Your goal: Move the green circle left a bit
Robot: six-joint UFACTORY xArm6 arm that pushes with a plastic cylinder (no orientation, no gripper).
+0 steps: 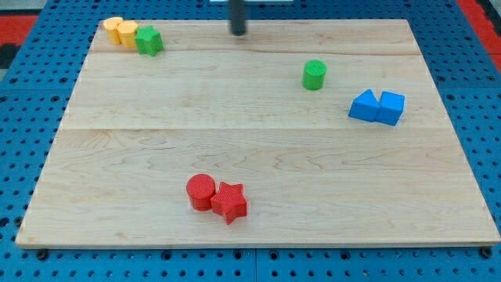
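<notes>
The green circle (314, 75), a short round cylinder, stands on the wooden board (250, 157) at the upper right. My tip (237, 34) is the lower end of a dark rod coming down from the view's top edge. It is moving fast near the board's top edge, well to the left of the green circle and a little above it, touching no block.
Two yellow blocks (120, 31) and a green star-like block (149, 41) sit together at the top left. Two blue blocks (377, 106) touch at the right, below the green circle. A red circle (200, 191) and a red star (228, 202) touch at the bottom centre.
</notes>
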